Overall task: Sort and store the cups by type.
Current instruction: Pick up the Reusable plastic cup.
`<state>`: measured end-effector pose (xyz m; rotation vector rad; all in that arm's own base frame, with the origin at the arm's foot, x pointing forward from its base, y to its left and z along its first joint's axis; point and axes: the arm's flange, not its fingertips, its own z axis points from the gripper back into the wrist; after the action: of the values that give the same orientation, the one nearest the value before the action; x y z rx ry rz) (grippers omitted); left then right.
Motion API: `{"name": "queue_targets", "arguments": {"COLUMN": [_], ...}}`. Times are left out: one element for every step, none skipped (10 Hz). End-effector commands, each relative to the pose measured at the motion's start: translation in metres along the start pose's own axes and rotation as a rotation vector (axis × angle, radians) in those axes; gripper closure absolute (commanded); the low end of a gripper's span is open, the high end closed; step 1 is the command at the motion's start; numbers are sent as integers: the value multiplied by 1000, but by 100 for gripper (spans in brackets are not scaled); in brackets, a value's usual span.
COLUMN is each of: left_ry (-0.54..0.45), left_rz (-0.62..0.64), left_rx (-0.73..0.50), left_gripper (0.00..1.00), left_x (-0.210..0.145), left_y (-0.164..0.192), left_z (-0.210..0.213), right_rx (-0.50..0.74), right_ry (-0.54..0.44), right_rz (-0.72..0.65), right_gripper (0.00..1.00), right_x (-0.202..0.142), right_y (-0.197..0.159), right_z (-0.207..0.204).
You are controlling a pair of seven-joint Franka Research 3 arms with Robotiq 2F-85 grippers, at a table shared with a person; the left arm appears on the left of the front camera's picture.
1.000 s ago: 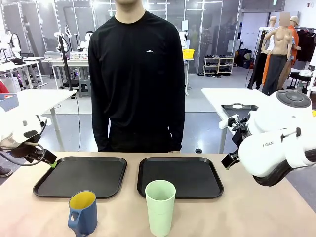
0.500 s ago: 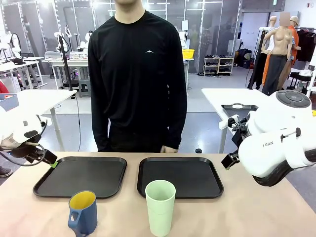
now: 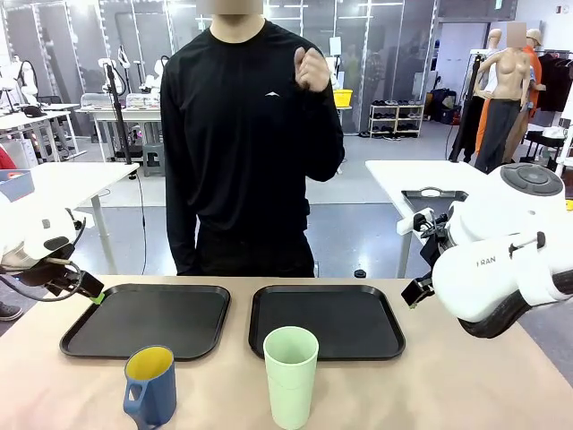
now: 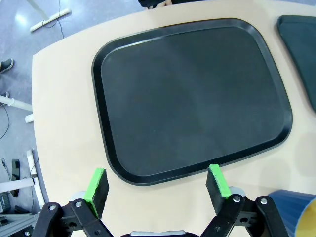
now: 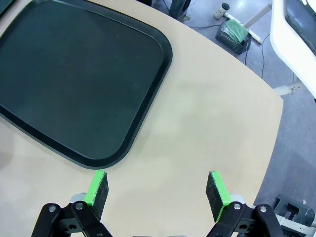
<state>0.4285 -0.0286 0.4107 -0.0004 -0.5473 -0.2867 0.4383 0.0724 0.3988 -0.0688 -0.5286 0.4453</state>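
Both claws released; cups on the table, off the trays.
You see left gripper (image 4: pixel 158 180) and right gripper (image 5: pixel 158 185) spread wide, empty; blue mug (image 3: pixel 149 387) at left tray's (image 3: pixel 143 318) 6 o'clock, mint tumbler (image 3: pixel 290 376) at right tray's (image 3: pixel 345 318) 7 o'clock.

You have: tumbler (image 3: pixel 291 376), pale mint green; mug (image 3: pixel 149 387), dark blue, yellow inside; tray (image 4: pixel 192 98) ahead of your left gripper (image 4: pixel 158 182), plain black; tray (image 5: pixel 74 74) ahead of your right gripper (image 5: pixel 158 190), black; pads (image 4: pixel 98 183), green; table (image 3: pixel 448 394), beige.
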Motion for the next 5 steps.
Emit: {"name": "queue_targets", "arguments": {"left_ry": [2, 2, 2, 2, 2], "left_rz": [2, 2, 2, 2, 2], "left_rx": [-4, -4, -4, -4, -4], "left_gripper": [0, 0, 0, 0, 0], "left_x": [-1, -1, -1, -1, -1], "left_y": [1, 1, 1, 1, 1], "left_z": [0, 0, 0, 0, 0], "right_rx": [-1, -1, -1, -1, -1], "right_ry": [3, 3, 3, 3, 3], "right_rz": [0, 0, 0, 0, 0], "right_gripper": [0, 0, 0, 0, 0], "right_x": [-1, -1, -1, -1, -1], "right_y": [-1, -1, -1, -1, -1], "right_z": [-1, -1, -1, -1, -1]}}
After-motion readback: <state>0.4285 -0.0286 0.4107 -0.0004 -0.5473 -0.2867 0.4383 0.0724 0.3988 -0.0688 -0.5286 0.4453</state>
